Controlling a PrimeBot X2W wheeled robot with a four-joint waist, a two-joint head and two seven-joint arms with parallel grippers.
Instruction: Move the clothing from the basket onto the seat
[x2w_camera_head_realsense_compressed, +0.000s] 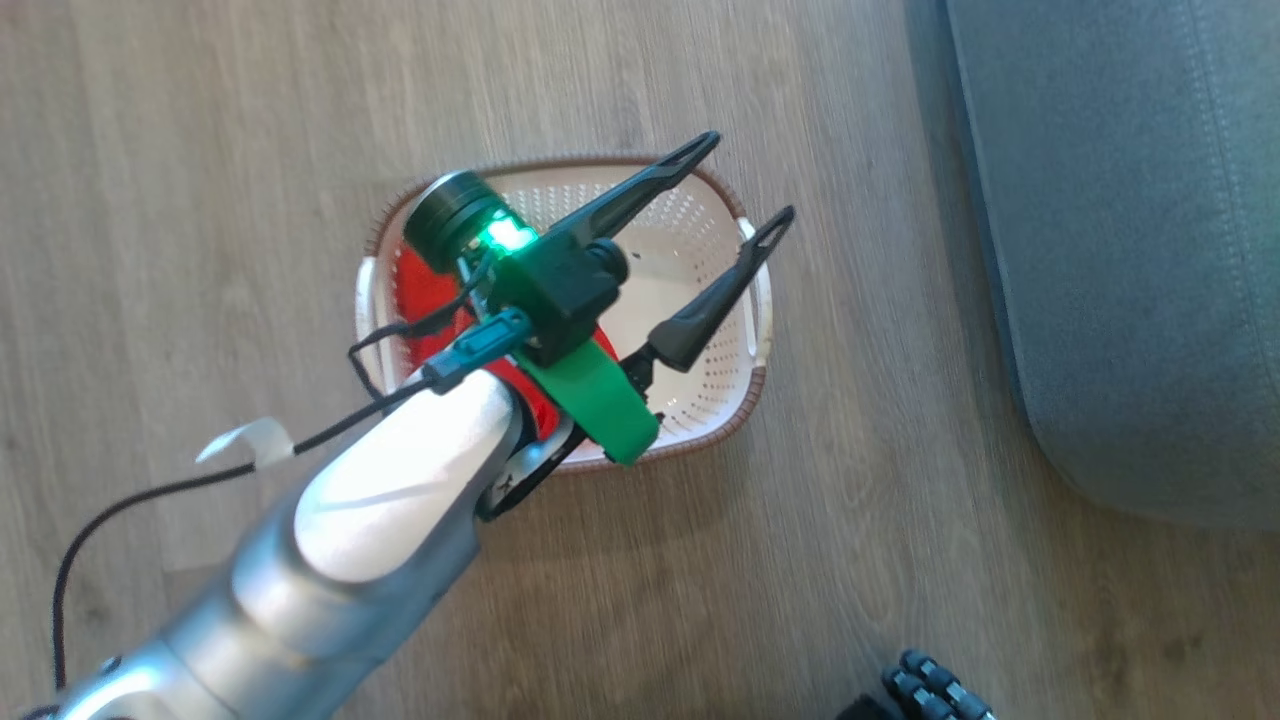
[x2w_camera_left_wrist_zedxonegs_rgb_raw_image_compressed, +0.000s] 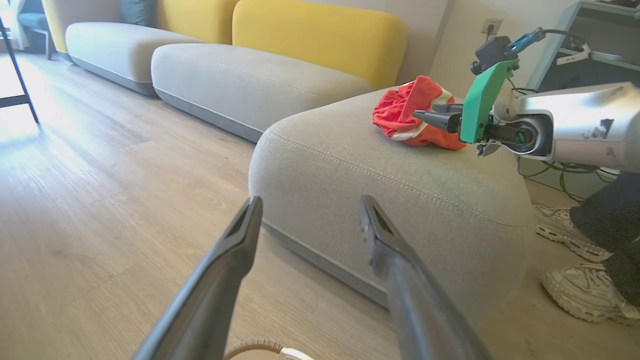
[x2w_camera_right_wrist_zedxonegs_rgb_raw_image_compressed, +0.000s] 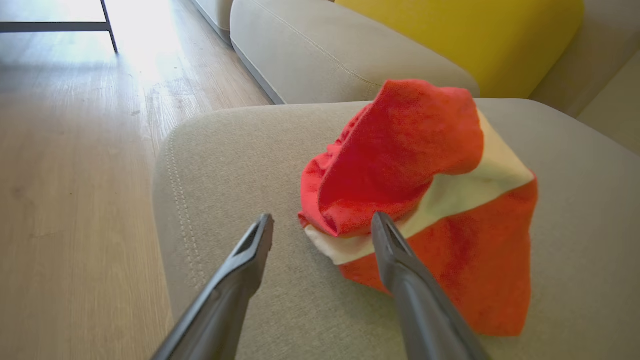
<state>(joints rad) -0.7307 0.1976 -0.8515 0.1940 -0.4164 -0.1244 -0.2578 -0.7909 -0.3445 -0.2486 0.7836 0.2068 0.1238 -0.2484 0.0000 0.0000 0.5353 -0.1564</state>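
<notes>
Wood-plank floor (x2w_camera_head_realsense_compressed: 200, 150) all round, with the grey seat (x2w_camera_head_realsense_compressed: 1130, 250) off at 3 o'clock from the basket (x2w_camera_head_realsense_compressed: 700, 400) in the head view. Looks about half done. The striped garment (x2w_camera_right_wrist_zedxonegs_rgb_raw_image_compressed: 415, 200) lies bunched on the seat near its rounded corner. The other garment (x2w_camera_head_realsense_compressed: 420, 290) is down in the basket at its 9 o'clock end.

The right gripper (x2w_camera_right_wrist_zedxonegs_rgb_raw_image_compressed: 322, 223) hovers low over the seat, fingers spread wide and clamped on nothing. One finger overlaps the striped garment's edge in its wrist view, and whether it actually touches is anyone's guess. The left gripper (x2w_camera_head_realsense_compressed: 745, 178) hangs over the basket, fingers just as far apart, empty, pointing toward 2 o'clock.

Handling-wise this is probably thin, light, floppy cloth. It won't hold a shape and isn't fragile, but it will likely drape and trail. The best bet is to pinch a raised fold near the middle of the bunch, so less of it drags over the rim on the way up.

Hard to see:
- The left arm (x2w_camera_head_realsense_compressed: 400, 470) covers most of the other garment, so its folds, its trim, and whether it's one piece or more can't be told.
- The seat runs off the frame at 3 o'clock.
- A person's pale shoes (x2w_camera_left_wrist_zedxonegs_rgb_raw_image_compressed: 580, 295) sit beside the seat in the left wrist view, cut off.
- The dark knobbly thing (x2w_camera_head_realsense_compressed: 930, 690) at 5 o'clock in the head view is unidentifiable.
</notes>
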